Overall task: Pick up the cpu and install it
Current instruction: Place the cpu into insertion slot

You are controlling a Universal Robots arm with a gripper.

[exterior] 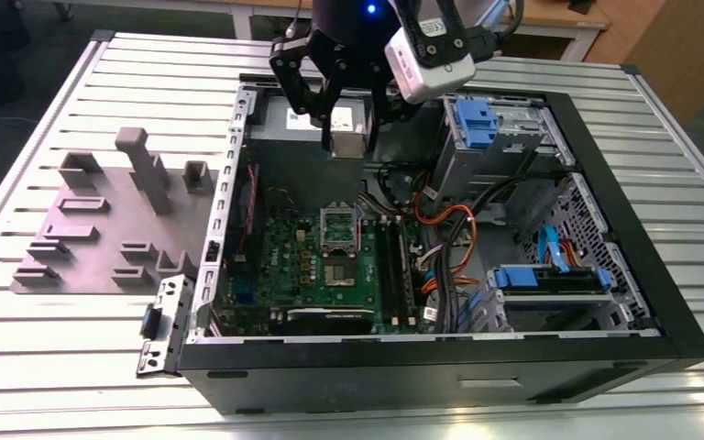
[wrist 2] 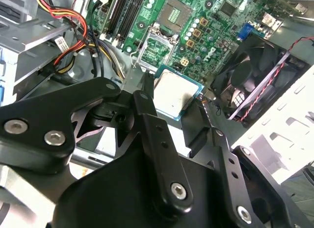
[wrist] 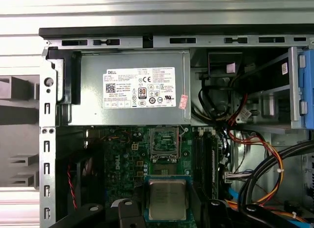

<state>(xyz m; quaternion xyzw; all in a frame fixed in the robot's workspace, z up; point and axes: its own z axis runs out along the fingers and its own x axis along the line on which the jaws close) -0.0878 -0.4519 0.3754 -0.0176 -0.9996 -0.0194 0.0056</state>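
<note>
Gripper (exterior: 348,136) clamped narrow on the cpu (exterior: 349,144), one finger (wrist 2: 147,98) on each of two opposite edges. Chip held flat, silvery top facing both wrist cameras (wrist 2: 175,93) (wrist: 167,199). It hangs in the air over the open computer case (exterior: 450,380), near the grey power supply box (wrist: 88,90), well above the green board (exterior: 291,257). Socket (wrist: 164,141) on the board is bare (hinged frame open), not touching the cpu. Case sits on a slatted metal table (exterior: 107,367).
</note>
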